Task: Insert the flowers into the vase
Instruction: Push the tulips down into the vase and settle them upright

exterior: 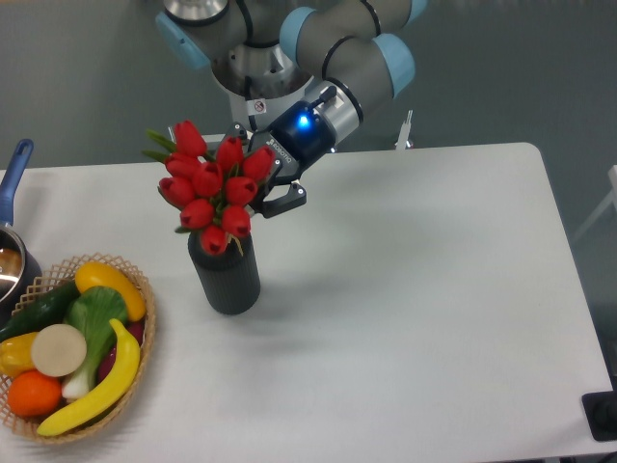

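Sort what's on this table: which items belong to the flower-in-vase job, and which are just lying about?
Part of the job:
- flowers, red tulips over the vase mouth
- vase, dark ribbed cylinder
- tool, right behind the bunch

Just lying about:
- basket of fruit and vegetables, front left
- pot with a blue handle, left edge
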Controlling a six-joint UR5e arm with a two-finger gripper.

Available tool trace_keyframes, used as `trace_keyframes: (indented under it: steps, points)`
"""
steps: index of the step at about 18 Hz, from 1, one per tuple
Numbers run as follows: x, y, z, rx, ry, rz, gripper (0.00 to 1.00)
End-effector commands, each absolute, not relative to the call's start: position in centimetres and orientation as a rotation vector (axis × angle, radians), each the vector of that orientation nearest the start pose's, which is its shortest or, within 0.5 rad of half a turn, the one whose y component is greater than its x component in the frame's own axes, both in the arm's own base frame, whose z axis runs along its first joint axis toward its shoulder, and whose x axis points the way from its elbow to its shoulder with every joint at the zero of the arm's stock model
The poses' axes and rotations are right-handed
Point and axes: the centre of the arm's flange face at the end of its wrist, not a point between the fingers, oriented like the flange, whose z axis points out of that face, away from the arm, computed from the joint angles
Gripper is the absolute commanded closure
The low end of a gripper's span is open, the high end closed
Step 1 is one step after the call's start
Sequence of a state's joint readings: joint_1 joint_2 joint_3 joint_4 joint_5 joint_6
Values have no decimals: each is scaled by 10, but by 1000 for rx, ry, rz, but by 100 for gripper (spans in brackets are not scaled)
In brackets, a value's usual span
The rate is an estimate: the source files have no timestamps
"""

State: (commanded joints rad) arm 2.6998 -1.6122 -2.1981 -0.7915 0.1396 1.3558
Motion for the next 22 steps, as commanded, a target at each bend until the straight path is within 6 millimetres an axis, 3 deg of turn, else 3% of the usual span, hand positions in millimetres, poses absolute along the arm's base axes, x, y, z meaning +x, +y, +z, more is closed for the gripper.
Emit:
trace_keyframes:
  steps: [5,16,22]
  points:
    - [-282,390,316,-1699,307,-380,35]
    - [-279,388,308,-1715,320,-370,35]
    - [-280,387,291,-1812,327,-367,34]
